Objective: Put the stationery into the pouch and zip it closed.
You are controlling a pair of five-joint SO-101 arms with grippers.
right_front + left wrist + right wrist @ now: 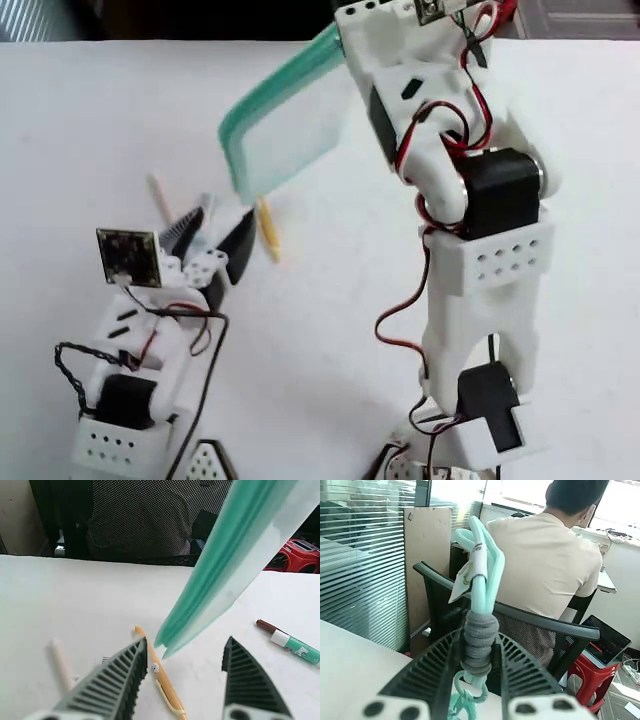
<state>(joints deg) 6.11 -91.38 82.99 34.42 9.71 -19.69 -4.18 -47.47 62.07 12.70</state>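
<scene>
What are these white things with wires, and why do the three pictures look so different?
They are two small robot arms at a white table. Each ends in a pincer for grabbing. One picture looks down from a camera above. The other two come from little cameras on the arms' wrists, so you see each pincer up close. The right pincer is shut on the strap end of a see-through pouch with a green edge, holding it up in the air. The left pincer is open, low near the pens. On the table lie a yellow pen, a pale pen and a marker with a brown cap. They are meant to go into the pouch.
</scene>
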